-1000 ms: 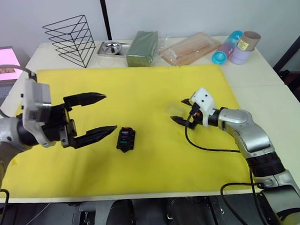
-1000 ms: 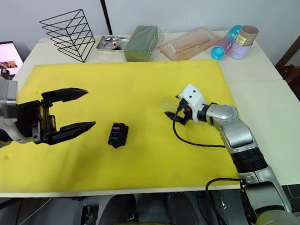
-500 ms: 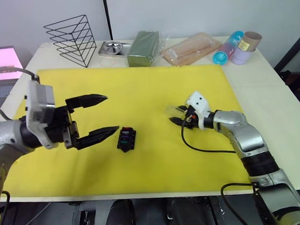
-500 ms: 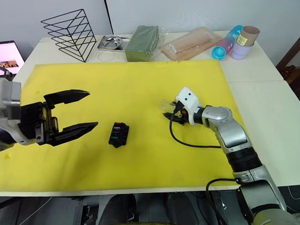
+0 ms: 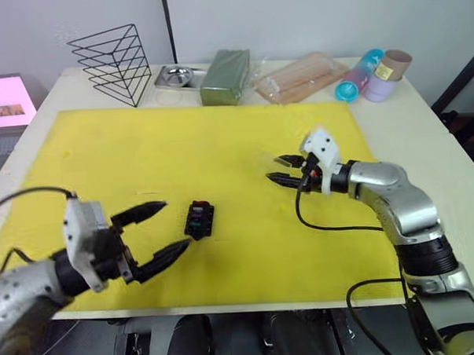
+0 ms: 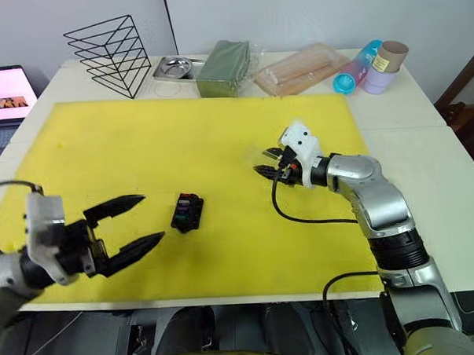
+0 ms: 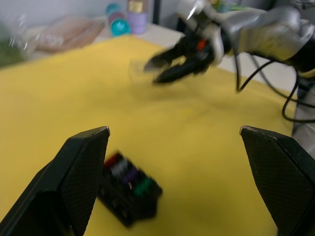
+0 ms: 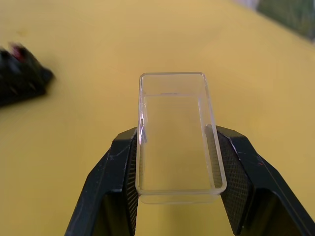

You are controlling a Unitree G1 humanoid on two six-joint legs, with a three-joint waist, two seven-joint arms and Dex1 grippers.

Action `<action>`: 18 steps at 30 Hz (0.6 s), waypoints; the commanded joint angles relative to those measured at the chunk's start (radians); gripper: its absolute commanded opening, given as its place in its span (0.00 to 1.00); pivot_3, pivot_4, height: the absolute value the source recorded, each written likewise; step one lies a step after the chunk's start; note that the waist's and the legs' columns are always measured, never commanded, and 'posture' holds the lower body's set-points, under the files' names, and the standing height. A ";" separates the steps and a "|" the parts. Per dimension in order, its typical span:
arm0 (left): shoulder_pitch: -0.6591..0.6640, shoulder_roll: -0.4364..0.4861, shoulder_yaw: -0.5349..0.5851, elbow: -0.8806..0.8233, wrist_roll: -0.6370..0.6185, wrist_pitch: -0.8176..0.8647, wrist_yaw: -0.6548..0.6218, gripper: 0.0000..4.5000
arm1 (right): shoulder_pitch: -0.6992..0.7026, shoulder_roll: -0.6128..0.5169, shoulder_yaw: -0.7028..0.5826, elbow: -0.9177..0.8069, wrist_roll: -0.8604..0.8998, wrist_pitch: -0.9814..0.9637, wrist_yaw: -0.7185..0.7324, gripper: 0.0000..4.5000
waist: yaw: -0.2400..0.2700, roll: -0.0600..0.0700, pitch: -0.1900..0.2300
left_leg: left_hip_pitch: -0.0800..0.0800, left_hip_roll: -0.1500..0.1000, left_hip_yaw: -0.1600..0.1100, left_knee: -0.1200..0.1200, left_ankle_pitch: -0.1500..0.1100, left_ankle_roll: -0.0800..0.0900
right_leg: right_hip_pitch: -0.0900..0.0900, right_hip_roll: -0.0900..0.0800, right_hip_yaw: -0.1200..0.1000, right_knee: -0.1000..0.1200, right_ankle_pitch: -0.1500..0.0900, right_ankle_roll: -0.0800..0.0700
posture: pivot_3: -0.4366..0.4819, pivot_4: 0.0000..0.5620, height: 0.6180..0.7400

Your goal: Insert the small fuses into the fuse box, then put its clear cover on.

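Observation:
The black fuse box lies on the yellow mat, left of centre. Small fuses in red, pale grey, purple and green sit in its slots. My left gripper hovers open just left of the box, nothing between its fingers. Over the mat's right half, my right gripper is shut on the clear cover, which is held by its long sides above the mat. The fuse box lies well off to one side of that gripper.
Along the table's back edge stand a black wire rack, a small steel tray, a dark-green block, a clear packet of wooden sticks and some cups. A laptop screen is at far left.
My left arm has dropped back toward the table's near edge, still open beside the fuse box. My right gripper now holds the clear cover a little higher than before.

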 commanded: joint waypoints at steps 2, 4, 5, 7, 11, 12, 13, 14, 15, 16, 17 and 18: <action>0.040 -0.078 -0.150 0.051 0.225 -0.157 0.037 1.00 | -0.042 0.006 -0.018 -0.030 0.016 0.001 -0.012 0.40 | 0.008 0.000 0.000 | 0.001 -0.001 -0.001 0.001 0.000 0.000 | 0.001 0.000 0.000 0.000 0.000 0.000 | 0.48 0.27 1.00; 0.028 -0.133 -0.230 0.099 0.305 -0.203 0.079 1.00 | -0.043 0.005 -0.014 -0.035 0.015 -0.002 -0.011 0.40 | 0.011 0.000 0.000 | 0.000 -0.001 -0.001 0.001 0.000 0.000 | 0.001 0.000 0.000 0.000 0.000 0.000 | 0.48 0.27 1.00; 0.015 -0.162 -0.272 0.129 0.344 -0.220 0.107 1.00 | -0.042 0.004 -0.015 -0.038 0.018 0.000 -0.011 0.40 | 0.013 0.000 0.000 | 0.000 -0.001 -0.001 0.001 0.000 0.000 | 0.001 0.000 0.000 -0.001 0.000 0.000 | 0.48 0.27 1.00; -0.006 -0.199 -0.322 0.170 0.408 -0.245 0.146 1.00 | -0.039 -0.001 -0.014 -0.042 0.019 0.000 -0.009 0.40 | 0.017 0.000 0.000 | 0.000 -0.001 0.000 0.002 0.000 0.000 | 0.001 0.000 0.000 -0.001 0.000 0.000 | 0.48 0.27 1.00; -0.028 -0.262 -0.379 0.198 0.463 -0.248 0.220 1.00 | -0.037 -0.007 -0.019 -0.041 0.018 -0.006 -0.009 0.40 | 0.022 0.000 0.000 | 0.000 -0.001 0.000 0.002 0.000 0.000 | 0.001 0.000 0.000 -0.001 0.000 0.000 | 0.48 0.27 1.00; -0.032 -0.283 -0.397 0.201 0.479 -0.246 0.246 1.00 | -0.036 -0.009 -0.023 -0.042 0.018 -0.006 -0.011 0.40 | 0.022 0.000 0.000 | 0.000 -0.001 0.000 0.002 0.000 0.000 | 0.001 0.000 0.000 0.000 0.000 0.000 | 0.48 0.27 1.00; -0.032 -0.297 -0.409 0.202 0.491 -0.246 0.262 1.00 | -0.034 -0.010 -0.025 -0.043 0.018 -0.006 -0.012 0.40 | 0.022 0.000 0.000 | 0.000 -0.001 0.000 0.002 0.000 0.000 | 0.001 0.000 0.000 0.000 0.000 0.000 | 0.48 0.27 1.00; -0.035 -0.310 -0.421 0.205 0.506 -0.247 0.279 1.00 | -0.033 -0.011 -0.027 -0.044 0.018 -0.007 -0.013 0.40 | 0.023 0.000 0.000 | 0.000 -0.001 0.000 0.002 0.000 0.000 | 0.001 -0.001 0.000 0.000 0.000 0.001 | 0.48 0.27 1.00; -0.037 -0.321 -0.434 0.209 0.524 -0.250 0.294 1.00 | -0.032 -0.013 -0.028 -0.045 0.018 -0.007 -0.013 0.40 | 0.023 0.000 0.000 | 0.000 -0.001 0.000 0.002 0.000 0.000 | 0.001 -0.001 0.000 0.000 0.000 0.001 | 0.48 0.27 1.00; -0.041 -0.334 -0.448 0.213 0.537 -0.250 0.310 1.00 | -0.031 -0.014 -0.029 -0.046 0.018 -0.007 -0.013 0.40 | 0.023 0.000 0.000 | 0.000 -0.001 -0.001 0.002 0.000 0.000 | 0.001 -0.001 0.000 0.000 0.000 0.001 | 0.48 0.27 1.00; -0.046 -0.346 -0.467 0.216 0.553 -0.247 0.326 1.00 | -0.032 -0.016 -0.029 -0.046 0.018 -0.007 -0.012 0.40 | 0.023 0.000 0.000 | 0.000 -0.001 -0.001 0.002 0.000 0.000 | 0.001 0.000 0.000 0.000 0.000 0.001 | 0.48 0.27 1.00; -0.046 -0.365 -0.480 0.218 0.564 -0.243 0.348 1.00 | -0.031 -0.019 -0.030 -0.047 0.019 -0.006 -0.011 0.40 | 0.023 0.000 0.000 | 0.000 -0.001 -0.001 0.002 0.000 0.000 | 0.001 0.000 0.000 0.000 0.000 0.001 | 0.48 0.27 1.00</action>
